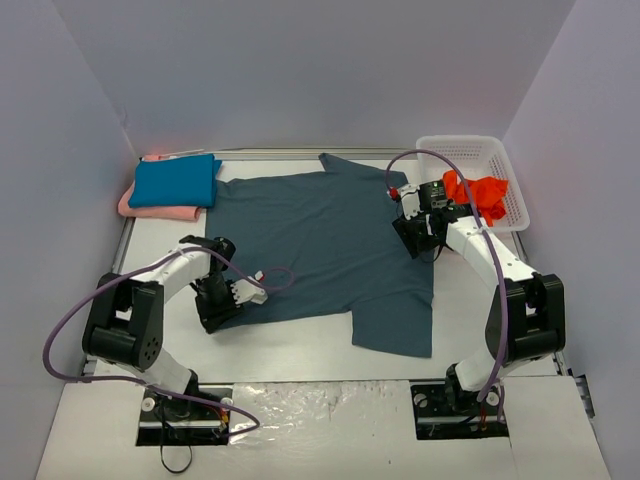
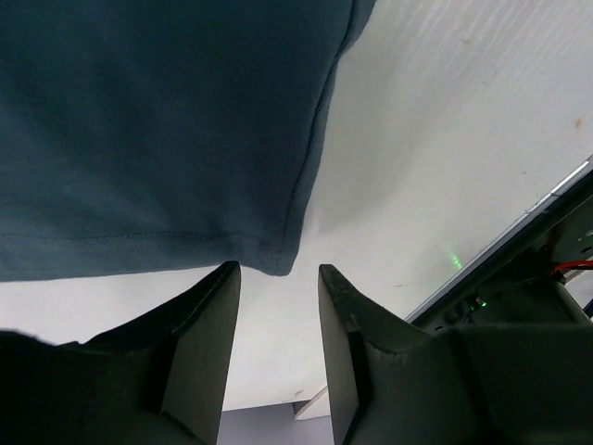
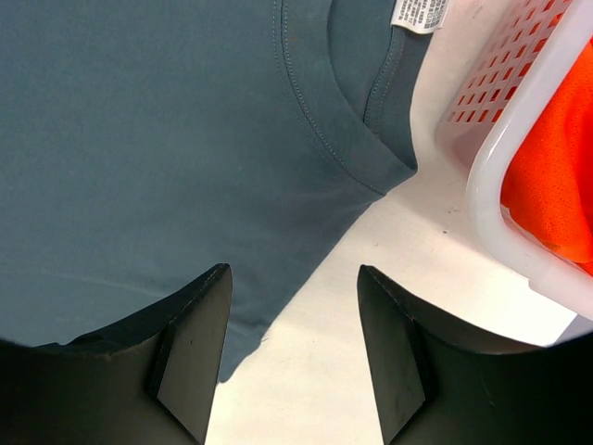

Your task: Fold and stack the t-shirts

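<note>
Slate shirt corner (image 2: 264, 243) just off left gripper (image 2: 278, 283)

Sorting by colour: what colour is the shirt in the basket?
Orange-red shirt; clearest in right wrist view.

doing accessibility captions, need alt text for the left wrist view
A dark blue-grey t-shirt lies flat on a white table, its hemmed corner just ahead of the left gripper, whose dark jaws stand apart with only bare table between them.
</note>
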Controlling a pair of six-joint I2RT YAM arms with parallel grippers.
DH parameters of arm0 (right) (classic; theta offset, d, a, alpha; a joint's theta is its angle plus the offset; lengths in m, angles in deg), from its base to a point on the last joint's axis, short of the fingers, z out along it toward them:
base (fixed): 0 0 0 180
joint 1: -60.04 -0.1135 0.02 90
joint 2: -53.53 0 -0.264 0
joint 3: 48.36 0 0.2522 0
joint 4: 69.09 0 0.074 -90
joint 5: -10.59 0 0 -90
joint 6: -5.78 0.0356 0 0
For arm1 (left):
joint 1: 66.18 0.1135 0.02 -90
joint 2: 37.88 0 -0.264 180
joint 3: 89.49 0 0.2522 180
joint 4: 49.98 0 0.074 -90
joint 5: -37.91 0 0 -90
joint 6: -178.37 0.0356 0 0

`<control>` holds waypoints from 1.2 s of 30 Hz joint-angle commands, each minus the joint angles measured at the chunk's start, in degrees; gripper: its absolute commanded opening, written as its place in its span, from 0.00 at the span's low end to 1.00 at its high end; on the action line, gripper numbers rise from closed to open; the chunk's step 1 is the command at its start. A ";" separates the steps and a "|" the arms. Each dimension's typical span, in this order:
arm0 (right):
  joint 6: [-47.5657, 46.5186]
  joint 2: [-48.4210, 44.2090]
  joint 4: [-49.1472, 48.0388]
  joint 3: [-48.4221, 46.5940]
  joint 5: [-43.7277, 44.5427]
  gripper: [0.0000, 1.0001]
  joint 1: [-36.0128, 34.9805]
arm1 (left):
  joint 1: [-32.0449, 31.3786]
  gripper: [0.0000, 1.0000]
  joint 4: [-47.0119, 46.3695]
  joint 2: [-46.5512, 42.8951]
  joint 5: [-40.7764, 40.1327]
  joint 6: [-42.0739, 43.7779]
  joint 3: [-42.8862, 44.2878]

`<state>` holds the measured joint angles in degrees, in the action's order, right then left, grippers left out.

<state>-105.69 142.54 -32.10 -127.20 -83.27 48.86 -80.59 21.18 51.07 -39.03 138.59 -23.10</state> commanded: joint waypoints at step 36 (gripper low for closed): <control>0.21 -1.91 -0.72 -0.14 3.68 0.53 0.55 | -8.70 0.10 -2.83 4.04 -11.04 -13.39 -2.52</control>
<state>-105.45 142.54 -32.54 -127.20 -80.85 48.88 -88.86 16.35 53.80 -49.31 127.09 -26.69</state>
